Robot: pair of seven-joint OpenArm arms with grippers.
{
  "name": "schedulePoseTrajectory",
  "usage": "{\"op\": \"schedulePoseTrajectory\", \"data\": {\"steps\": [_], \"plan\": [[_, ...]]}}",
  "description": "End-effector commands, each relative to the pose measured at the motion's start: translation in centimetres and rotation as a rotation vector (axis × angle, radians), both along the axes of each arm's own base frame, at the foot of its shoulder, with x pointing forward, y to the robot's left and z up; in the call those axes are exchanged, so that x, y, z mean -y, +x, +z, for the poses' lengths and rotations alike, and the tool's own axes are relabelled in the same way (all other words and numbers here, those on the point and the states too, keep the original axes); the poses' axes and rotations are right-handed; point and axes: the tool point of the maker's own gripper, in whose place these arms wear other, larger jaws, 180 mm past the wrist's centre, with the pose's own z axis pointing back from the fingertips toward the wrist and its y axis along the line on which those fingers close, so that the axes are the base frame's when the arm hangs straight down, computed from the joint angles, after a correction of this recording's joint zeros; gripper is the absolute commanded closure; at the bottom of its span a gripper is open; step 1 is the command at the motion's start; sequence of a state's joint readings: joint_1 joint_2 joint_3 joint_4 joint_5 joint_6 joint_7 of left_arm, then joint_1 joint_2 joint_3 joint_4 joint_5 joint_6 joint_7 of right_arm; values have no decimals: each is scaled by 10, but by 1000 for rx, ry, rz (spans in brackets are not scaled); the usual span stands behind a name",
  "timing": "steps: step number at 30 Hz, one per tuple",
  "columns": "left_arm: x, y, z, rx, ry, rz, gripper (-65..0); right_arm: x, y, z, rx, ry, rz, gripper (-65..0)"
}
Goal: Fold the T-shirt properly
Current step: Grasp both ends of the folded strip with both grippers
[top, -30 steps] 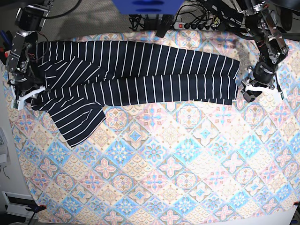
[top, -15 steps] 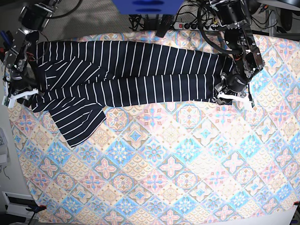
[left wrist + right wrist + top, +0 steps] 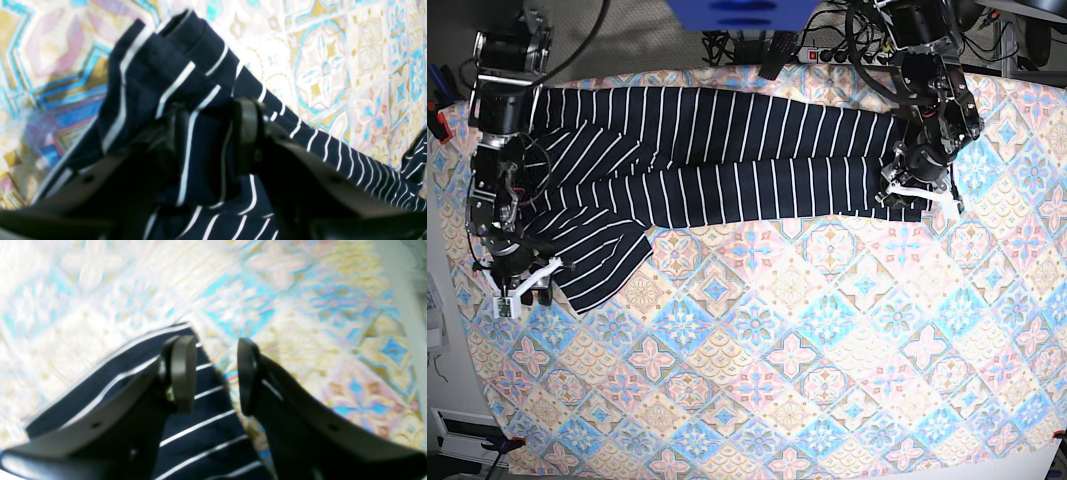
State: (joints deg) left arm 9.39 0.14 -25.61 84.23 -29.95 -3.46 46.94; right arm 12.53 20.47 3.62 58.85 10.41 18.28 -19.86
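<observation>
1. Patterned cloth [image 3: 827, 350] in pink, blue and cream covers the whole tabletop; cables and a power strip [image 3: 847, 55] lie past its far edge.
2. One T-shirt [image 3: 717, 150], dark with thin white stripes, lies as a long band along the far edge, one sleeve [image 3: 592, 265] splaying toward the near side close to the left edge of the base view.
3. Left claw [image 3: 208, 136], at the shirt's end by the right edge of the base view, is partly open over bunched T-shirt fabric, not yet gripping it.
4. Right claw [image 3: 213, 373] hovers over the sleeve's corner with fingers partly apart; nothing is visibly between them.
5. Step in hand, as judged: securing both ends for the next fold. Neither end is held yet.
6. The next move probably calls for the right claw to drop and close on the sleeve edge, then tuck it onto the band.
7. Count: one T-shirt, one cloth, two claws.
</observation>
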Motion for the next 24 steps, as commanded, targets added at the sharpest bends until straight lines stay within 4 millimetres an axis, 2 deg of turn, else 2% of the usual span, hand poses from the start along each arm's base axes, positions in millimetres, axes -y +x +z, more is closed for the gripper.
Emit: {"op": "schedulePoseTrajectory", "data": {"steps": [1, 5, 11, 13, 21, 24], "plan": [[-3, 4, 6, 18, 14, -4, -218, 8, 13, 13, 33, -17, -2, -203], [-8, 0, 5, 12, 26, -5, -218, -2, 27, -7, -43, -9, 26, -210], [-16, -1, 7, 12, 42, -9, -218, 1, 27, -28, -128, 2, 12, -355], [-16, 0, 8, 13, 43, -9, -218, 3, 27, -30, -136, 8, 3, -367], [-16, 1, 8, 17, 42, -9, -218, 3, 17, -42, -171, 14, 0, -357], [-16, 2, 9, 18, 42, -9, -218, 0, 5, -53, -202, 21, 15, -241]]}}
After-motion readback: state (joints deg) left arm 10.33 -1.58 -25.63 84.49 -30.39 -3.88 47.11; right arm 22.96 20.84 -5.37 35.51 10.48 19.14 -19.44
